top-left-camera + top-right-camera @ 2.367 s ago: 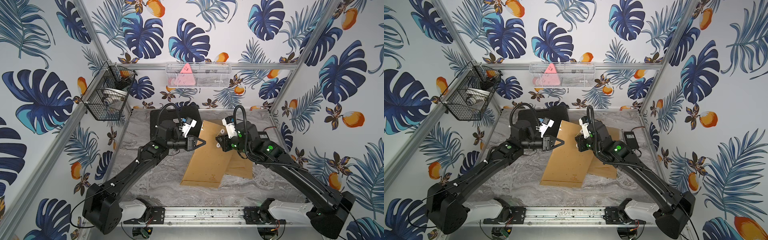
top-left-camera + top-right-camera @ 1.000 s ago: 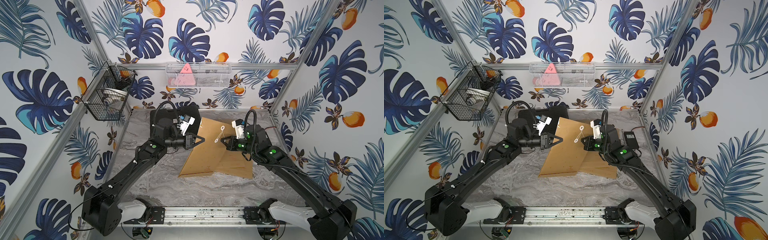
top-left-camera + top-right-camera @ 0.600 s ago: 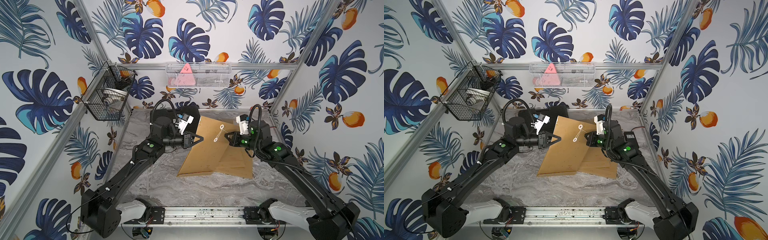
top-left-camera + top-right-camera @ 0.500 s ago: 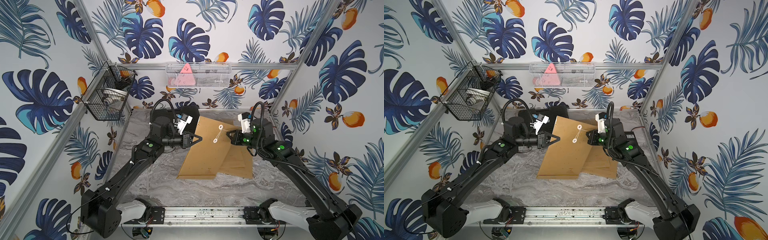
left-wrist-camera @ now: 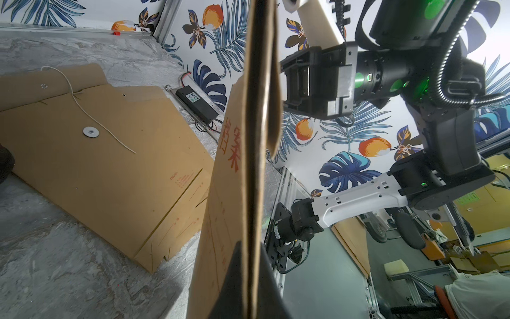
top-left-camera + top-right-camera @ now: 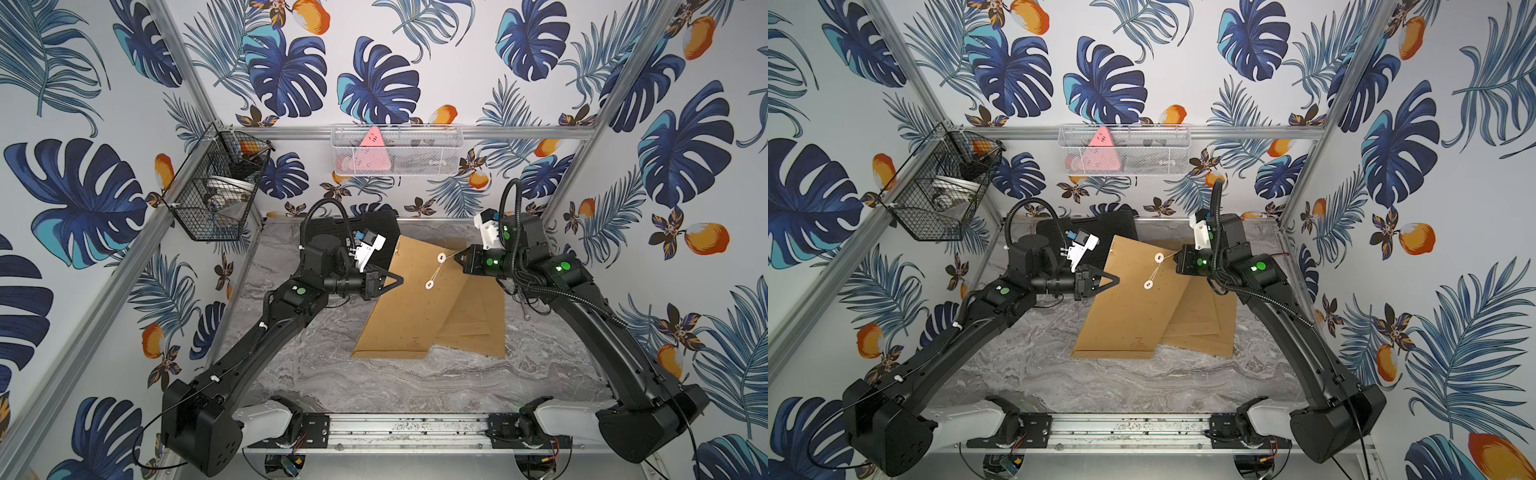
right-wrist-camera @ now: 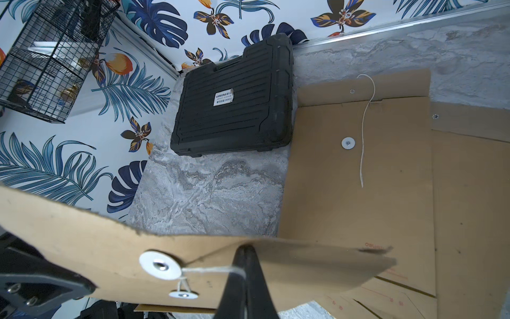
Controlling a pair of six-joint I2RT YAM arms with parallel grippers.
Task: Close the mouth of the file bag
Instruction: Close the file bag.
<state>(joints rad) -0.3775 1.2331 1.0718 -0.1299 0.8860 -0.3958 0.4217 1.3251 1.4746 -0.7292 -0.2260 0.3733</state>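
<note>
Now I see left claw (image 6: 399, 281) clamped on the file bag (image 6: 407, 316) at its 9 o'clock edge, right claw (image 6: 459, 257) pinching its string (image 7: 209, 269) at 2 o'clock; bag sits at centre of tabletop (image 6: 374, 386), 12 o'clock end raised.

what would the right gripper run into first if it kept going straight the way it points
Probably the lifted file bag: the right gripper, shut on the string, points at its flap beside the upper white disc. Depth is unclear, so it could just skim the flap.

Black plastic case (image 7: 231, 110) (white label on lid) on marble table (image 6: 415, 386), black wire basket (image 6: 212, 203), white mesh basket (image 6: 424, 153) holding pink triangle (image 6: 371, 151).
</note>
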